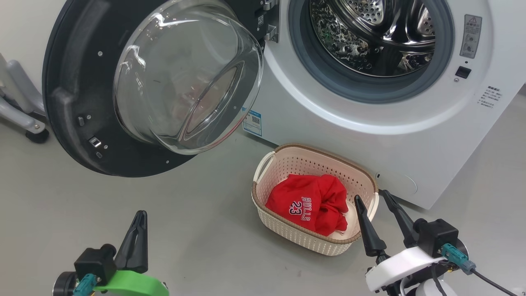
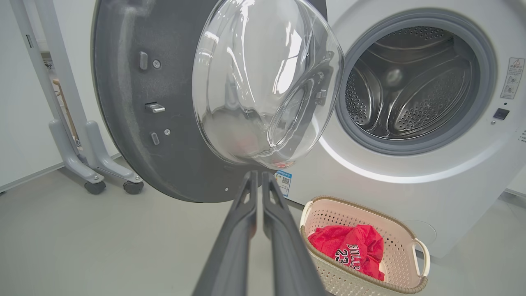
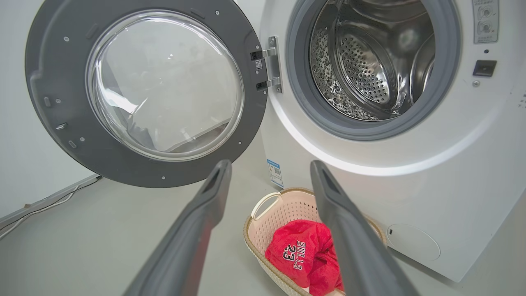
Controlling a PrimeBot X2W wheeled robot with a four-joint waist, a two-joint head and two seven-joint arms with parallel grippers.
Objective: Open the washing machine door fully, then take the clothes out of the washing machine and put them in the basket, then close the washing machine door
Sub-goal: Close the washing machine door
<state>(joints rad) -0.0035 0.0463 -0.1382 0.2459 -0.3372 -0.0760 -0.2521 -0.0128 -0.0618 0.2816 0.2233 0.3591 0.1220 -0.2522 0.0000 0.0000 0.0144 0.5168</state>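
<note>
1. Left hand (image 1: 141,216) hangs narrowed to a slit, empty; right hand (image 1: 370,196) gapes wide beside the basket (image 1: 287,234).
2. Red clothes (image 1: 312,203) lie in the basket before the washing machine (image 1: 328,123); the washing machine door (image 1: 65,102) stands open.

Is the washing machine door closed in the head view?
No, the washing machine door stands wide open, turned away from the drum.

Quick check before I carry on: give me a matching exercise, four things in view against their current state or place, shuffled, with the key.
1. washing machine door
2. clothes
3. left gripper
4. right gripper

a. fingers spread apart
b. lying in the basket
c. swung open
d. fingers closed together

Pairs: 1-c, 2-b, 3-d, 4-a
</note>
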